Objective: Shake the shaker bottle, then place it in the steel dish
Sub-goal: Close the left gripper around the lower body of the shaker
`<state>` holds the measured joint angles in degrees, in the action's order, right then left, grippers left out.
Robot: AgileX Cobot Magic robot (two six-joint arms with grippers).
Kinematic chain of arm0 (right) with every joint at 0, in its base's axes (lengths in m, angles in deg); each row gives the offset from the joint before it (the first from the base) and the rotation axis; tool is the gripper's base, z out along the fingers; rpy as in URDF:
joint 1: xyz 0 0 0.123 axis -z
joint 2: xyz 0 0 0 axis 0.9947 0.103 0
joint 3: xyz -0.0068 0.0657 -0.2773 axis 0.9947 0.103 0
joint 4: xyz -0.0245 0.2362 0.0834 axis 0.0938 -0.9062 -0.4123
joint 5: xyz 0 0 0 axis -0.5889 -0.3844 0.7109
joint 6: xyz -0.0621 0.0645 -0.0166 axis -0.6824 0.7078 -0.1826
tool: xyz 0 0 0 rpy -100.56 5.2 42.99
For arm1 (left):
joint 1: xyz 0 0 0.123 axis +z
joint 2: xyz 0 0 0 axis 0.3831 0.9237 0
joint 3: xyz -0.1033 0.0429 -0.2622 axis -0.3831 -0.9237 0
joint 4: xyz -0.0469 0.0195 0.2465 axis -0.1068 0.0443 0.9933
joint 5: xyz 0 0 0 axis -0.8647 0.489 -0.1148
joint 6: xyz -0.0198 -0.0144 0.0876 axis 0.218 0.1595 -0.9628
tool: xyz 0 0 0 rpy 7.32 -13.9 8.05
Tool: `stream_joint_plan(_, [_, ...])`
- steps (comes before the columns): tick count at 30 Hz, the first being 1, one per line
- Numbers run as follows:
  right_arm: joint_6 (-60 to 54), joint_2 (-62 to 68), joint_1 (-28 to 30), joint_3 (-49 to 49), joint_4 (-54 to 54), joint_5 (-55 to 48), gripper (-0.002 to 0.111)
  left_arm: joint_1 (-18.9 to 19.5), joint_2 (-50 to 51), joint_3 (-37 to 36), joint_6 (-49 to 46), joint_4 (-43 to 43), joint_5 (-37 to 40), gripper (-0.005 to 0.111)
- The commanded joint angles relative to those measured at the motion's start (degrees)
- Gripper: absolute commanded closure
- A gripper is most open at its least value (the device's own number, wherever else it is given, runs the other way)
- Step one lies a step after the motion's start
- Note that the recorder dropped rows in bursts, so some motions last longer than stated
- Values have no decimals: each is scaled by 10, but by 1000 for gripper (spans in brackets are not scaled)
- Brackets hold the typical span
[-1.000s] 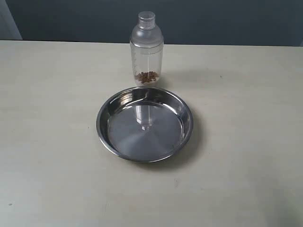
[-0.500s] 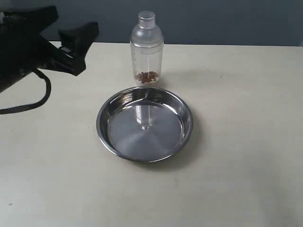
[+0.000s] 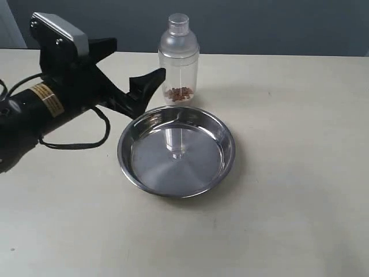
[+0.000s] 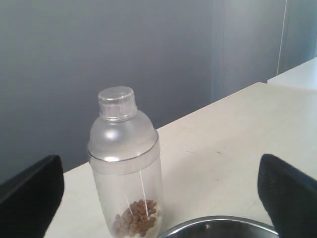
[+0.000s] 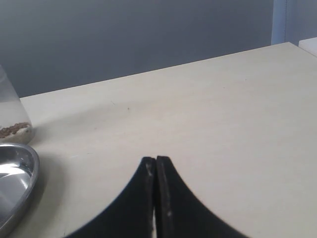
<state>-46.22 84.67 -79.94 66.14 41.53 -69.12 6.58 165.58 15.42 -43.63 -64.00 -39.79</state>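
Swung in from the left with the left end effector [image 3: 137,57] spread wide, now aimed at the upright shaker bottle [image 3: 179,63] just ahead, on the tabletop [image 3: 300,173] behind the steel dish [image 3: 120,151]; nearer than the right end effector [image 5: 156,166], pressed together.

No legible text anywhere. A yellow label [image 3: 46,99] on the left arm [image 3: 20,124] carries dark print, too small to read.

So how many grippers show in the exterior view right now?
1. The left gripper, open, is left of the shaker bottle, near the steel dish's far rim. The right gripper appears only in its own wrist view, shut.
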Motion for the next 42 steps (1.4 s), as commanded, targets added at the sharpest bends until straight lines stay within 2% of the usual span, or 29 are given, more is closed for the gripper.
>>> stream_joint_plan(1, [0, -3, -1, 1, 1, 6, 109, -2, 62, 18, 3, -9, -56, 1])
stream_joint_plan(4, [0, -3, -1, 1, 1, 6, 109, -2, 118, 39, 2, -11, -101, 1])
stream_joint_plan(9, [0, -3, -1, 1, 1, 6, 109, -2, 195, 98, 15, 5, -119, 1])
stream_joint_plan(18, [0, -3, -1, 1, 1, 6, 109, -2, 283, 192, 18, -7, -102, 1])
stream_joint_plan(28, [0, -3, -1, 1, 1, 6, 109, -2, 336, 273, 32, -15, -56, 1])
stream_joint_plan(37, [0, -3, -1, 1, 1, 6, 109, 0, 348, 292, 32, -16, -50, 1])
stream_joint_plan(42, [0, -3, -1, 1, 1, 6, 109, 0, 348, 307, 32, -19, -14, 1])
